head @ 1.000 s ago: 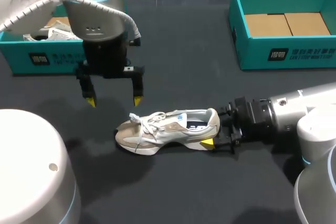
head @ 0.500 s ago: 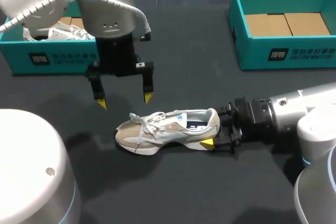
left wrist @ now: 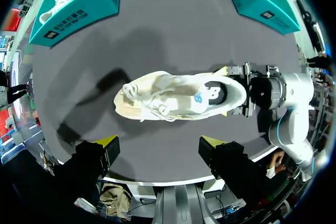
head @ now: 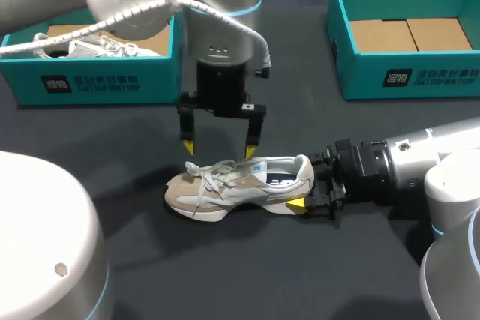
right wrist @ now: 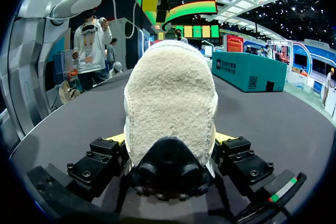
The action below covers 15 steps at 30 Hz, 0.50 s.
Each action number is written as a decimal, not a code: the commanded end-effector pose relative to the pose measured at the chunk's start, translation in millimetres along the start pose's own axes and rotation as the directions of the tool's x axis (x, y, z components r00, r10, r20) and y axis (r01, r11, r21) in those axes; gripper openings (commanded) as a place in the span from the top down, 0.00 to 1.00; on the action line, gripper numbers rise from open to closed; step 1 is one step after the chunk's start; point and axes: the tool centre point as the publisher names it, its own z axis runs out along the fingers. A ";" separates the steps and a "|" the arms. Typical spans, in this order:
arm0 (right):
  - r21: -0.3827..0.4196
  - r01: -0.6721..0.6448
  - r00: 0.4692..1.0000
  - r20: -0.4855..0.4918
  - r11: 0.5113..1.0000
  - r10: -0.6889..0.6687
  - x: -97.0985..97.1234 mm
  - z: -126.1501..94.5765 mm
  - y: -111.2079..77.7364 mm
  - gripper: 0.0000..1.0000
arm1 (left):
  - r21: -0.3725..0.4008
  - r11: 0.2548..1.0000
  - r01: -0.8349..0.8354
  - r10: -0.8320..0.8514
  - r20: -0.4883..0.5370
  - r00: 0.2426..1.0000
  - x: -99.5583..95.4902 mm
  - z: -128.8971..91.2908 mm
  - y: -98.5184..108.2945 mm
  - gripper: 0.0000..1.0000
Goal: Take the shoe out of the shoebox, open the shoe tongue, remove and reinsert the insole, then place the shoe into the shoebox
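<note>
From above, the shoe (head: pixel 240 185) lies on its sole on the dark bench (head: pixel 262 275), toe to the left and heel to the right, well apart from both boxes. The left shoebox (head: pixel 97 84) at the far left holds another shoe (head: pixel 90 44). The right shoebox (head: pixel 409 80) at the far right shows only its cardboard floor. The left gripper (head: pixel 218 149) hangs just over the far side of the laces (head: pixel 214 174), fingers spread and touching nothing. The right gripper (head: pixel 304 183) comes in low from the right and pinches the heel.

From the left wrist, the shoe (left wrist: pixel 178 100) lies ahead of the left gripper (left wrist: pixel 158 142), whose yellow tips stand wide apart on either side of the midfoot. The right gripper (left wrist: pixel 231 92) clamps the heel beyond.

From the right wrist, the padded heel of the shoe (right wrist: pixel 170 98) fills the space between the fingers of the right gripper (right wrist: pixel 170 142), which press it from both sides.

The step in hand looks like opening the tongue (head: pixel 259 168). To do it well, the left gripper should probably shift toward the collar, come down on the tongue's free edge rather than the laces, close only on that edge, and pull toward the toe. Meanwhile the right gripper braces the heel so the shoe neither slides nor tips.
</note>
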 end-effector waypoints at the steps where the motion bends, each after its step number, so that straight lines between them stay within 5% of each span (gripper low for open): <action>1: 0.003 0.000 1.000 0.002 1.000 0.000 2.0 1.3 0.1 1.00 | -0.015 1.000 0.001 0.001 0.084 0.996 21.5 -0.3 -4.5 0.00; 15: 0.003 0.000 1.000 0.002 1.000 0.000 2.0 1.3 0.1 1.00 | 0.032 0.996 0.089 -0.093 0.169 0.981 72.7 45.8 -34.0 0.00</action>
